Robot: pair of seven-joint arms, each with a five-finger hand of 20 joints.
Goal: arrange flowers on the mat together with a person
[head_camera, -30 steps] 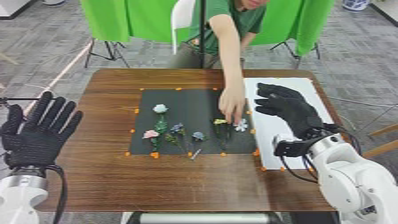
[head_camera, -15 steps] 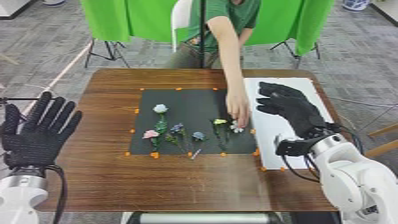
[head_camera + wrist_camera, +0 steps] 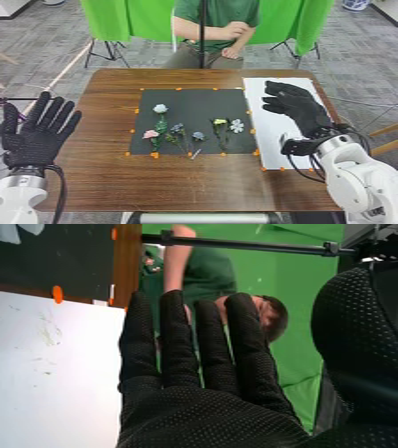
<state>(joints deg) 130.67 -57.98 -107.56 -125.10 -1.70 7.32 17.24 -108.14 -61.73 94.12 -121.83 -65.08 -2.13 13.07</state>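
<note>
In the head view my left hand (image 3: 37, 131) is beside the table's left edge, fingers straight. My right hand (image 3: 295, 106) is above the white sheet (image 3: 274, 125), holding nothing; in the right wrist view that hand (image 3: 209, 411) has its fingers extended. On the dark mat (image 3: 191, 105) lie a white rose (image 3: 160, 108), a pink flower (image 3: 151, 134), blue flowers (image 3: 177, 128), another blue one (image 3: 198, 136), a yellow flower (image 3: 219, 121) and, beside it, a white flower (image 3: 236, 126). Their stems point toward the near edge.
The brown table (image 3: 178, 185) extends around the mat, and orange tape pieces (image 3: 155, 155) mark the mat's edges. Across the table a person's hands (image 3: 233, 31) are off the mat. A thin dark pole (image 3: 202, 35) stands at the far side.
The person's hand has let go of the white flower beside the yellow one and withdrawn beyond the table's far edge. My right hand has shifted slightly; my left has stayed still.
</note>
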